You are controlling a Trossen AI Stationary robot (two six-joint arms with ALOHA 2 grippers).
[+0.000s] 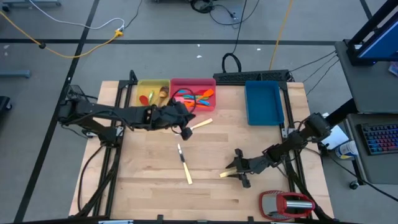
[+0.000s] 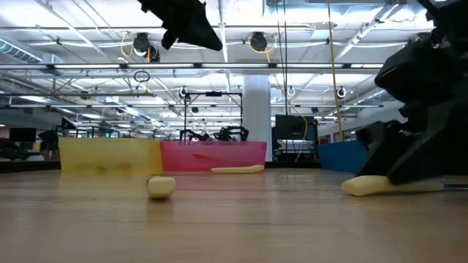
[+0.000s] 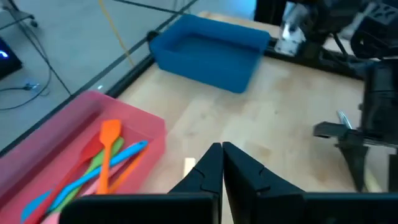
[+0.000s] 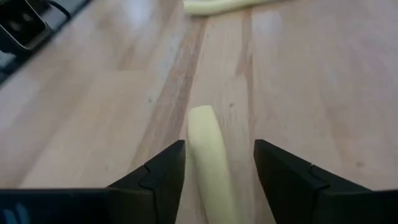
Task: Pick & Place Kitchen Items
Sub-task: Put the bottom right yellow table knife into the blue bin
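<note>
While the left gripper (image 3: 221, 163) hangs closed, right fingers (image 4: 163, 169) straddle a cream-handled knife (image 4: 210, 155) on the wooden table (image 1: 155, 186)

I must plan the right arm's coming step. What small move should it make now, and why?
Probably close the right pincer on the cream knife handle. The right wrist view shows its fingers open with the handle lying between them on the table, so nothing is gripped yet. The left pincer is shut and empty near the pink tray.
</note>
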